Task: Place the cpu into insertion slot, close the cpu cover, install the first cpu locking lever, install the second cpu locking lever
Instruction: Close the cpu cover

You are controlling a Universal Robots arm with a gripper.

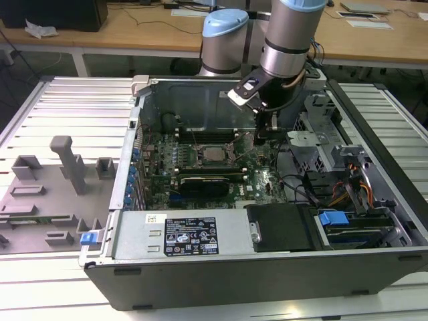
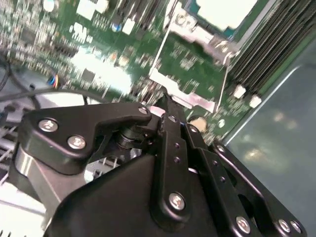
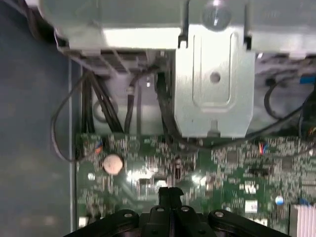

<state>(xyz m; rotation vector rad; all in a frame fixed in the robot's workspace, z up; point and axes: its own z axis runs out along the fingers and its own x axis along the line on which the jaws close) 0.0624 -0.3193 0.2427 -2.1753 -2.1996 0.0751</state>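
Note:
The cpu lies flat in the insertion slot on the green motherboard, its pale top showing through the window of the cpu cover, which lies around it. Two thin metal lever rods stick out from one side of the cover. My gripper hangs fingers-down over the board, to the exterior view's right of the slot and apart from it. Its black fingertips are pressed together with nothing between them, and they also meet in the second wrist view, gripper.
The work sits inside an open computer case. A black card lies in front of the slot, a metal drive bracket and loose cables to its right. A coin battery sits on the board. Grey fixtures stand outside.

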